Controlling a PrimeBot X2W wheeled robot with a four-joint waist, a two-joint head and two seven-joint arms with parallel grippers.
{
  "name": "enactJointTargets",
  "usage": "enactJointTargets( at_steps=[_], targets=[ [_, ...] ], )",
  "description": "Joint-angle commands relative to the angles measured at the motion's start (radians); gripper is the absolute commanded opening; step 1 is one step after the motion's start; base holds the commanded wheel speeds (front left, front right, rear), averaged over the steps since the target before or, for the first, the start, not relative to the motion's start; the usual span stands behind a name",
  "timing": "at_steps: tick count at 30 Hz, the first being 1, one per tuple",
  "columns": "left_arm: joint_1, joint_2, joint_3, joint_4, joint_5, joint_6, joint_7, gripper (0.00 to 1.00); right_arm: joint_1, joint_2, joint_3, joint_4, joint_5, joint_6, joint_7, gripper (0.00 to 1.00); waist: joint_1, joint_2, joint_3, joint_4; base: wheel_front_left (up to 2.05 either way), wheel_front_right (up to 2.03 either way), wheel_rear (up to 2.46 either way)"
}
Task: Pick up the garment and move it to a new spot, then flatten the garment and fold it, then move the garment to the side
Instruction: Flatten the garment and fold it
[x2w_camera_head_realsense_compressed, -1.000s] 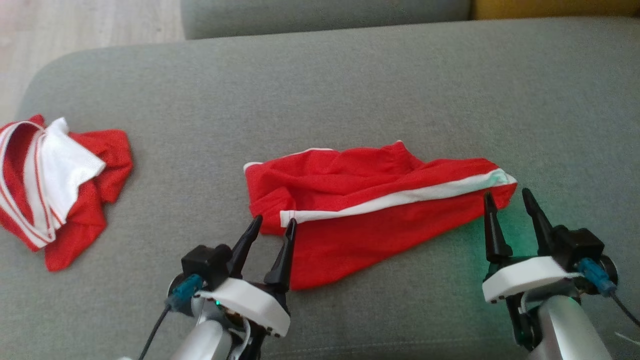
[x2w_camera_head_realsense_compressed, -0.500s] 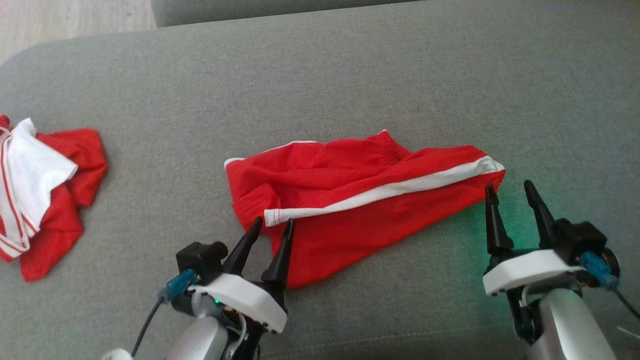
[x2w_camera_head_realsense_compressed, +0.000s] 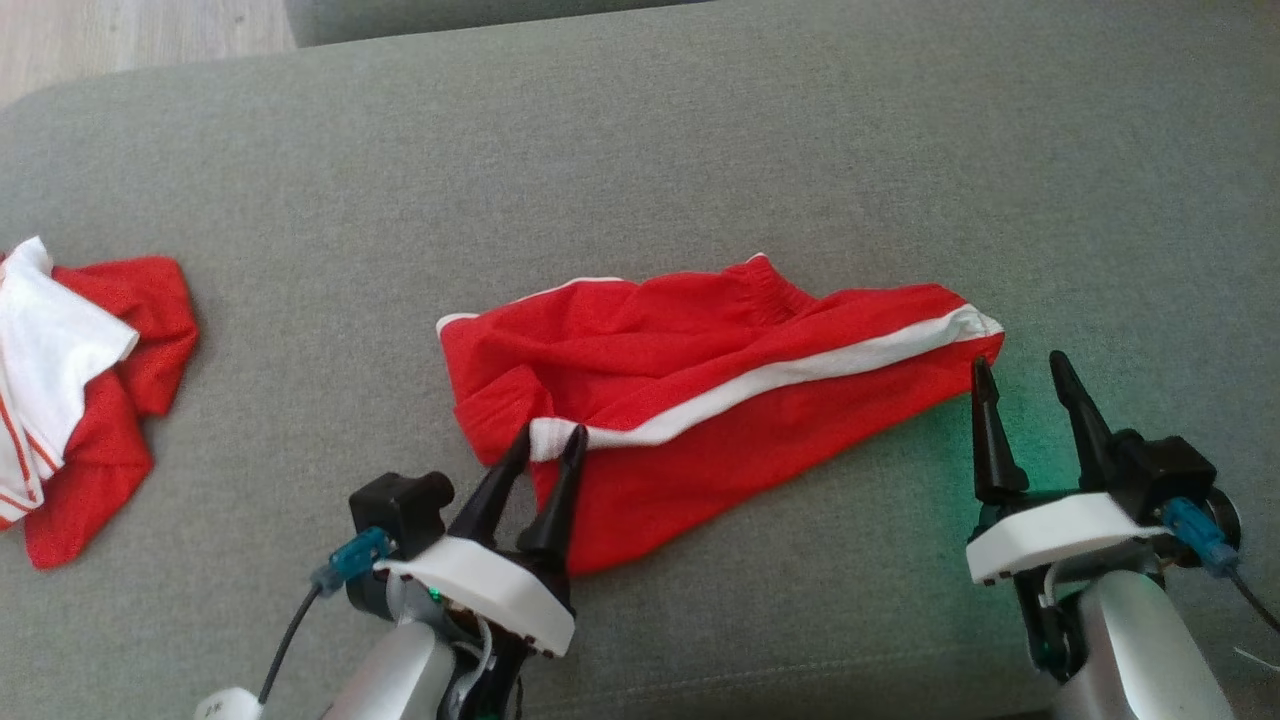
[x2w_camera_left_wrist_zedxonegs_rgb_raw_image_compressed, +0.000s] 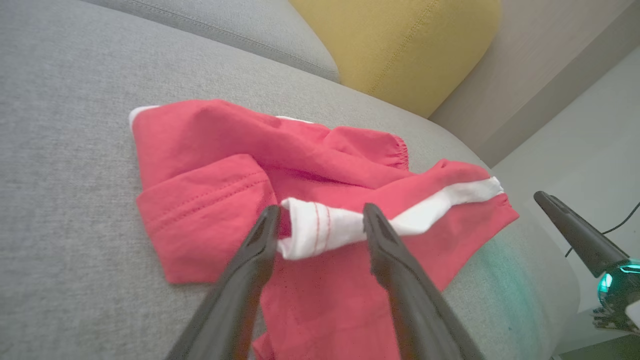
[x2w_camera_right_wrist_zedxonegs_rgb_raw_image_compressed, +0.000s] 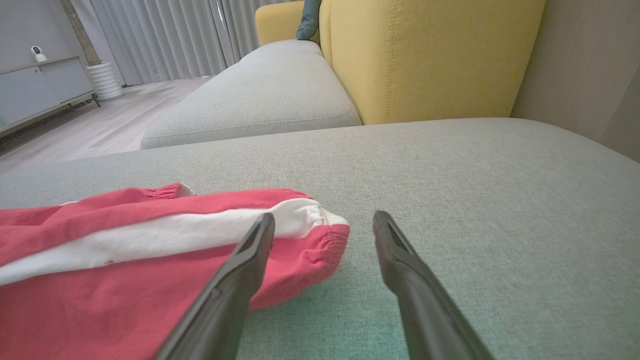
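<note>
The red garment (x2w_camera_head_realsense_compressed: 720, 400) lay on the grey sofa seat (x2w_camera_head_realsense_compressed: 700, 150), a bit crumpled, near the middle of the head view. A white stripe (x2w_camera_head_realsense_compressed: 800, 375) ran along it from one end to the other.

The left gripper (x2w_camera_head_realsense_compressed: 551, 432) was at the garment's left end. Its two dark fingers stood a little apart, and the end of the white stripe sat between them. They were not shut on it, and the cloth lay flat on the seat.

The right gripper (x2w_camera_head_realsense_compressed: 1020, 360) was at the garment's right end. Its fingers were wide apart and held nothing. One finger was over the red edge and the other was over bare sofa. A green glow (x2w_camera_head_realsense_compressed: 950, 450) shone on the seat just beside it.

Another red and white cloth (x2w_camera_head_realsense_compressed: 90, 400) lay bunched up far to the left, well apart from the garment. In the right wrist view, a yellow cushion (x2w_camera_right_wrist_zedxonegs_rgb_raw_image_compressed: 430, 55) stood behind the seat.
</note>
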Motion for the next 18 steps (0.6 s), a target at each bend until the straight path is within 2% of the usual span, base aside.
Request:
enactJointTargets(
  at_steps=[1,3,5,11,18],
  targets=[
    [-0.046,0.002,0.027,-0.031,-0.004,-0.004,-0.006,0.40,-0.036,-0.004,0.020,-0.032,-0.002,0.007,-0.011,1.00,0.0000,0.0000,0.001,0.000,0.00,0.00,0.00],
    [-0.047,0.002,0.022,-0.024,-0.003,-0.006,-0.006,0.09,-0.037,-0.004,0.019,-0.031,0.001,0.007,-0.011,1.00,0.0000,0.0000,0.002,-0.001,0.00,0.00,0.00],
    [-0.049,0.002,0.017,-0.017,-0.003,-0.007,-0.006,0.00,-0.038,-0.004,0.018,-0.030,0.003,0.007,-0.011,1.00,0.0000,0.0000,0.003,-0.001,0.00,0.00,0.00],
    [-0.057,0.002,0.004,0.001,0.000,-0.008,-0.006,0.00,-0.041,-0.004,0.011,-0.031,0.005,0.007,-0.011,1.00,0.0000,0.0000,0.004,0.010,0.00,0.00,0.00],
    [-0.040,0.002,0.066,-0.042,0.048,0.031,-0.006,0.00,-0.047,-0.004,0.002,-0.032,0.006,0.007,-0.011,1.00,0.0000,0.0000,-0.003,0.042,0.00,0.00,0.00]
  ],
)
